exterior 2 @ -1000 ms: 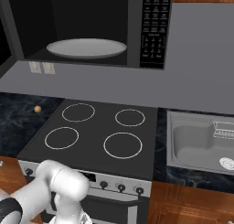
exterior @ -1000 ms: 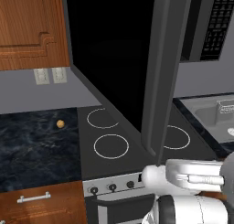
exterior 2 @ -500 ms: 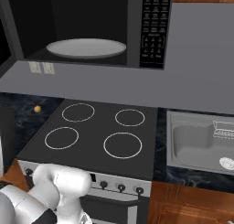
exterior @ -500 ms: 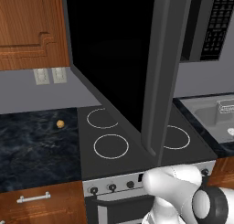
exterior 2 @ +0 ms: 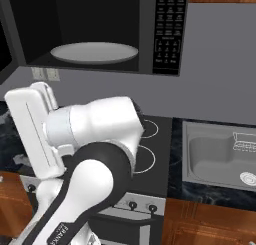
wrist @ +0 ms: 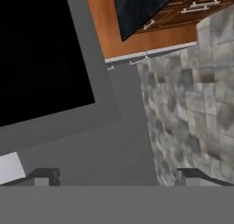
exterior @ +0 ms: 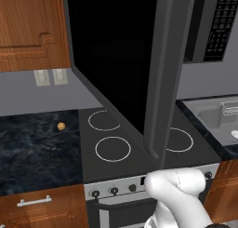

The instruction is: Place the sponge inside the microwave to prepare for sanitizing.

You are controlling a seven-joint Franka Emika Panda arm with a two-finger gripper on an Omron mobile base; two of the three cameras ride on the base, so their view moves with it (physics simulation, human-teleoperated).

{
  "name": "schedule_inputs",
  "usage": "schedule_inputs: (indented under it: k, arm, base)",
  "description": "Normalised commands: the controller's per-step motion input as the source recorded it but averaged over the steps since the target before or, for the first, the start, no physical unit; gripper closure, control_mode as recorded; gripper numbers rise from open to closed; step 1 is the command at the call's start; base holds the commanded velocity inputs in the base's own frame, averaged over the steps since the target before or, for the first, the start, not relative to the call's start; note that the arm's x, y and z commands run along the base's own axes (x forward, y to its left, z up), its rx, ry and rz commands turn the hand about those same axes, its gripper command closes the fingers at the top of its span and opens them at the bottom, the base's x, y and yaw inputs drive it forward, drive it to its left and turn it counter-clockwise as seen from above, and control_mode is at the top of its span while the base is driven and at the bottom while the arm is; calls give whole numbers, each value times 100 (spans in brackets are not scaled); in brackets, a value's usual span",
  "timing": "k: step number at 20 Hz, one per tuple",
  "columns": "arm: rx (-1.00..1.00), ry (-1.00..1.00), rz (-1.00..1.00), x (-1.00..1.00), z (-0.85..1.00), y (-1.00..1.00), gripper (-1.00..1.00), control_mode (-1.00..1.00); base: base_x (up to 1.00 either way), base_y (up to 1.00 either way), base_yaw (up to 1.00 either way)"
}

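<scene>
The microwave (exterior 2: 100,34) hangs above the stove (exterior: 139,148) with its door (exterior: 116,59) swung wide, black glass and grey frame standing out over the left burners; inside, the white round plate (exterior 2: 94,52) lies bare; the sponge is not to be made out for certain in any view, so where it lies cannot be told.

The step in hand is, by my judgement, finding and reaching the sponge; to do it well the arm should swing clear of the open door's lower edge and keep the wrist level; whether the small tan ball (exterior: 61,126) on the dark counter (exterior: 37,148) left of the stove is the target cannot be told.

The gripper (wrist: 117,177) is raised up by the open microwave door, fingers spread wide and holding nothing; the sink (exterior 2: 220,154) sits right of the stove.
</scene>
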Motion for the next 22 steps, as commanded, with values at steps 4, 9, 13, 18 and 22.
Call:
schedule_inputs:
  k: [4,9,13,18,22]
  arm:
    - [40,7,4,61,-11,16,-100,-100]
    - [0,0,-6,12,-4,57,-100,-100]
    - [-3,0,-9,1,4,42,-100,-100]
    - [-14,1,-16,6,21,41,-100,-100]
    - [-12,4,-14,4,42,32,-100,-100]
  base:
    - [0,0,0]
    - [0,0,0]
    - [0,0,0]
    - [0,0,0]
    - [0,0,0]
